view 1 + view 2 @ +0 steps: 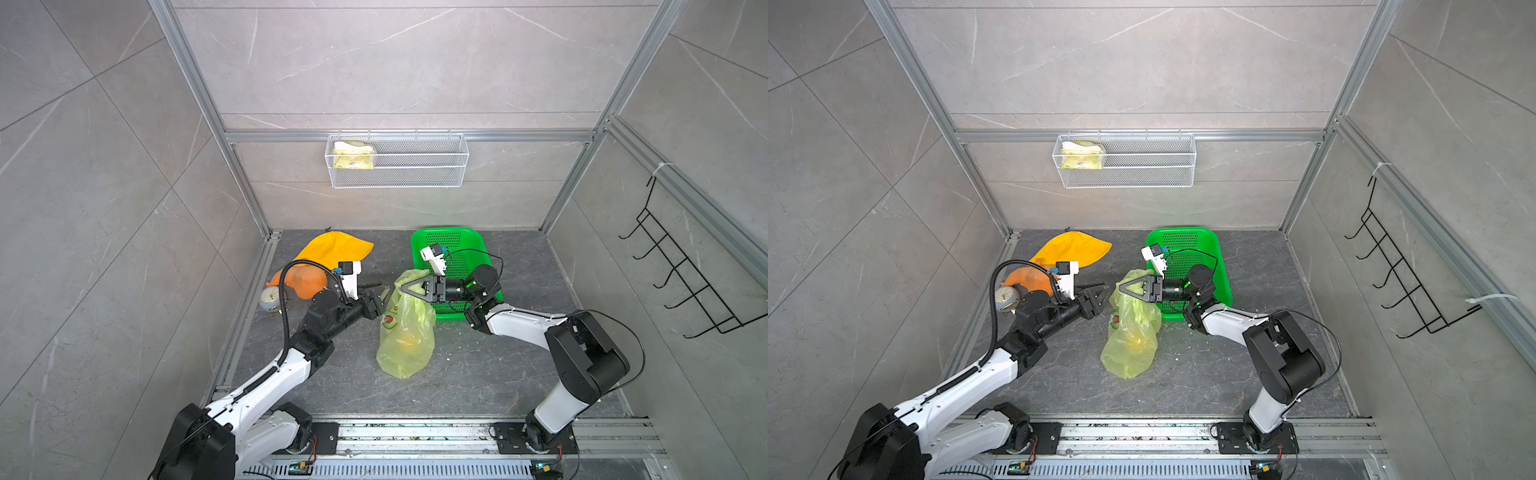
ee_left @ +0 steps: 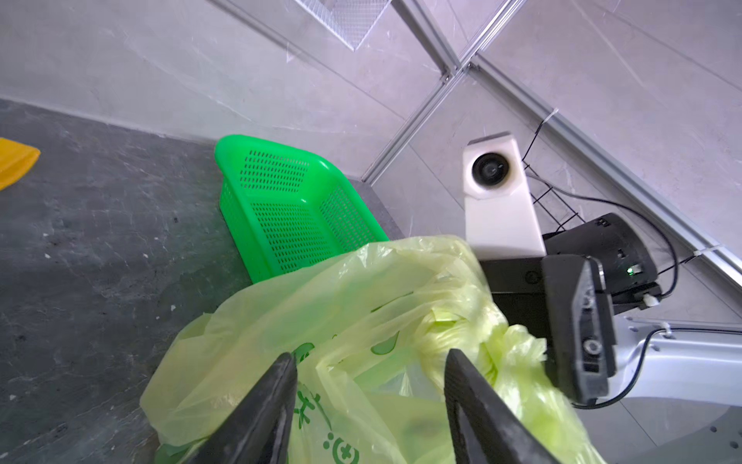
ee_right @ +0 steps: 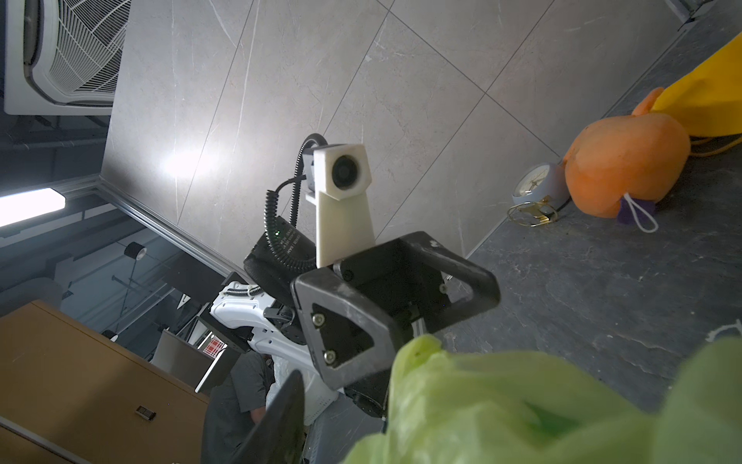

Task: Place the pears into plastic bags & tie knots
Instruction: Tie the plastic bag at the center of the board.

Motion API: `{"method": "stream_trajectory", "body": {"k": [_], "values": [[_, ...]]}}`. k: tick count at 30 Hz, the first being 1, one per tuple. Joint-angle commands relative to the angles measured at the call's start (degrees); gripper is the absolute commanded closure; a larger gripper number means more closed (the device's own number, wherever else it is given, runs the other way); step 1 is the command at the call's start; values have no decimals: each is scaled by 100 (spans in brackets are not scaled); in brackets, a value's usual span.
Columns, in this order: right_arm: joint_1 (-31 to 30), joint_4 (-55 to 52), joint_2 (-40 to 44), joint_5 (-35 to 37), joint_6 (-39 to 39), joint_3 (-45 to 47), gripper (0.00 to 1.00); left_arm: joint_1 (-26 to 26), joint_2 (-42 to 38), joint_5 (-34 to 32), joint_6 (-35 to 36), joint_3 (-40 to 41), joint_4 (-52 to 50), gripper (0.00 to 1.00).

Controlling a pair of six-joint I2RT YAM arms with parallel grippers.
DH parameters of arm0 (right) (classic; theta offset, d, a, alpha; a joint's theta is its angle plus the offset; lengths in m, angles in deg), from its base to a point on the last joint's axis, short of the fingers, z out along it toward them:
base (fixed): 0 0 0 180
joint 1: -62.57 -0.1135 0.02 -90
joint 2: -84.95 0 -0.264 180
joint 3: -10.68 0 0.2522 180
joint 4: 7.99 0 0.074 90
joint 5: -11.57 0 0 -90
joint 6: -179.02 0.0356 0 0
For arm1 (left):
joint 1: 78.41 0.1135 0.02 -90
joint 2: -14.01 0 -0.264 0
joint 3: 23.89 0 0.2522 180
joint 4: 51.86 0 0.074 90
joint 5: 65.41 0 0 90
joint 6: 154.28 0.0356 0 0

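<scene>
Left fingers (image 2: pixel 265 409) parted — dark stone tabletop (image 1: pixel 478 374), grey tiled walls (image 1: pixel 395 62) around.

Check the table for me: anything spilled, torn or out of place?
Nothing spilled or torn that I can see. The plastic bag is upright, its crumpled top between the left end effector and right end effector, a yellow pear showing through. A few white specks lie beside it.
</scene>
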Motion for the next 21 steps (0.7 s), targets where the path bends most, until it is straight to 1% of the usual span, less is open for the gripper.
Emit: {"method": "stream_trajectory", "body": {"k": [1,6,12,15,21], "values": [[28,241,46,-1,40,67,57,17,179,446,-335,-201,798,41],[29,300,-16,35,86,25,57,16,518,648,-709,-131,1533,46],[29,312,-61,60,106,2,57,12,667,742,-1028,27,2151,46],[29,312,-74,83,106,-1,57,10,617,708,-1098,128,2253,43],[29,322,-87,122,114,7,57,5,193,300,-1034,403,2147,35]]}}
